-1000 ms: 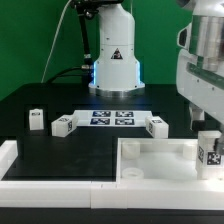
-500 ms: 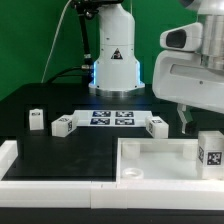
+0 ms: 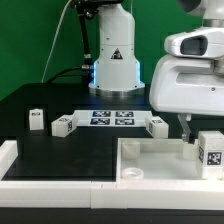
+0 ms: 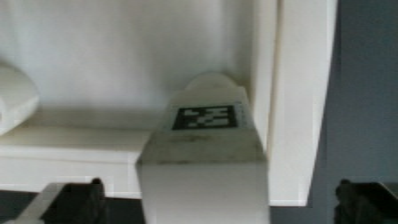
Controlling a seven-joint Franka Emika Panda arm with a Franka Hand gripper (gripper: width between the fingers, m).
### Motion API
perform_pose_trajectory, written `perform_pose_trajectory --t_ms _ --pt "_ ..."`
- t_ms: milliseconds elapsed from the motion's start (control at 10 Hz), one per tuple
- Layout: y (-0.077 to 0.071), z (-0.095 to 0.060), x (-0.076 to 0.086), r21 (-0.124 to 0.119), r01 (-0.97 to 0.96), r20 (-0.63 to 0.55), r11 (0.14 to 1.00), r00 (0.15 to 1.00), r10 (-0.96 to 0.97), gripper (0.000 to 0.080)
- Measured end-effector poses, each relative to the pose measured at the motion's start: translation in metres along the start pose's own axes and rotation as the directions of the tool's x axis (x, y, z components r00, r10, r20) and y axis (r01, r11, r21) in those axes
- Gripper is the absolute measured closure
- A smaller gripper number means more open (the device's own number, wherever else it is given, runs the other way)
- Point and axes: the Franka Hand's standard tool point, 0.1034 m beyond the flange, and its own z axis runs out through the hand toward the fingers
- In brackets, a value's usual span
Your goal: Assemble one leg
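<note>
A leg, a small white block with a black-and-white tag, stands upright on the large white panel at the exterior view's right. My gripper hangs just above it, open and empty. In the wrist view the leg lies between my two dark fingertips, with gaps on both sides. Three more legs stand on the black table: one at the left, one beside the marker board, one at its other end.
The marker board lies flat in the middle of the table. The robot base stands behind it. A white raised rim runs along the front left. The panel has raised walls and a round socket.
My gripper has opened wider above the leg, shifting slightly to the exterior view's right. The leg stays standing on the panel.
</note>
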Motion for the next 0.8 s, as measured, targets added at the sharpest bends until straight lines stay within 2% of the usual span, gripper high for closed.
perform_pose_trajectory --t_ms 200,400,500,600,700,800 --pt "0.0105 0.0002 0.0020 -0.007 0.140 0.000 0.990 0.990 -0.140 0.0151" --pt "0.0111 0.0007 0.0018 -0.011 0.140 0.001 0.990 0.990 -0.140 0.0165" --pt "0.0113 0.0007 0.0018 -0.011 0.139 0.001 0.990 0.990 -0.139 0.0335" --pt "0.0113 0.0009 0.0017 -0.011 0.139 0.001 0.990 0.990 -0.139 0.0335" --pt "0.0112 0.0005 0.0020 -0.011 0.139 0.000 0.990 0.990 -0.139 0.0503" --pt "0.0111 0.0005 0.0021 -0.011 0.133 0.000 0.991 0.991 -0.133 0.0502"
